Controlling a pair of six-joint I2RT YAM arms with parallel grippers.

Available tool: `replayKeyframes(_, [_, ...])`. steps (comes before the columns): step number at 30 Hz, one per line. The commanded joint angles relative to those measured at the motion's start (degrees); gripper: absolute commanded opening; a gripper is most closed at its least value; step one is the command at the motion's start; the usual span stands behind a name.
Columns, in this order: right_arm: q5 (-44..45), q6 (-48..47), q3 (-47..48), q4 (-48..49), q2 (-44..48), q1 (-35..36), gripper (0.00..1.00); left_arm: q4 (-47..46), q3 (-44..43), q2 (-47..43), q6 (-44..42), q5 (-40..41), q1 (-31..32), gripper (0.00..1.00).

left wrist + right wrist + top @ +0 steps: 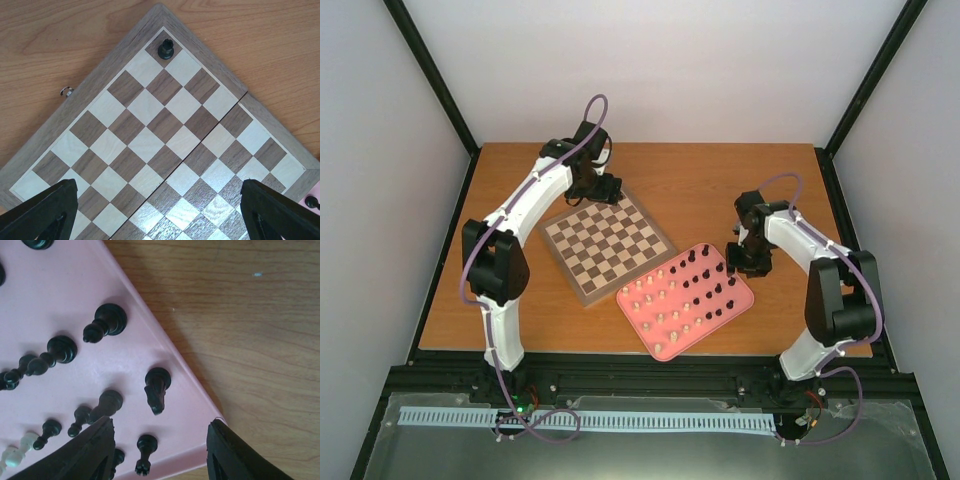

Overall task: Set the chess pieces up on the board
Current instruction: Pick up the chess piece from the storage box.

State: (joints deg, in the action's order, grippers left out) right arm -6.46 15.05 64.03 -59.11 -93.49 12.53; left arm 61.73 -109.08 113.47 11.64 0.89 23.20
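Observation:
The board lies tilted on the wooden table, with the pink tray beside it holding cream chess pieces and dark ones. My left gripper hovers over the board's far corner. In the left wrist view the left gripper is open and empty above the board, and one dark piece stands on the corner square. My right gripper is at the tray's right corner. The right gripper is open, with a dark rook between its fingers and a dark knight just beyond.
More dark pieces stand on the tray, and cream ones show at its lower left. Bare wooden table lies right of the tray. A small metal clasp sits on the board's edge. Black frame posts border the table.

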Motion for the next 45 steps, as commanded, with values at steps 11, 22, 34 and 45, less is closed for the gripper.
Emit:
replayKeyframes(11, [-0.11,-1.04,0.02,2.56,-3.83,0.73,0.46,0.34,0.16,-2.28,-1.18,1.39,0.18,0.91])
replayKeyframes(22, [0.52,-0.77,-0.72,3.65,-5.97,1.0,0.4,0.23,0.28,-1.86,-1.27,1.58,0.18,0.91])
replayKeyframes(34, [0.39,-0.71,-1.5,4.08,-6.54,2.38,0.25,0.14,0.41,-1.61,-1.27,1.85,0.18,0.91])
replayKeyframes(45, [1.51,-0.43,-1.52,3.9,-6.82,2.62,0.09,0.14,0.62,-1.42,-1.09,1.89,0.18,0.91])
